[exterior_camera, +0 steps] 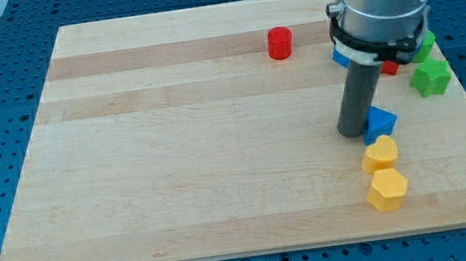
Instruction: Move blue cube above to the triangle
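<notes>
The blue triangle (381,120) lies at the right of the wooden board (200,152), just above a yellow block (380,153). My tip (354,132) rests on the board, touching the triangle's left side. The arm's grey body hangs over the upper right of the board. A blue block (341,57) peeks out at the arm's left edge and a red block (391,67) below its right edge. Both are mostly hidden, so their shapes cannot be told. The triangle shows clearly.
A red cylinder (280,43) stands near the board's top, left of the arm. A second yellow block (387,190) lies below the first. Two green blocks (430,77) (424,43) sit by the right edge. A blue perforated table surrounds the board.
</notes>
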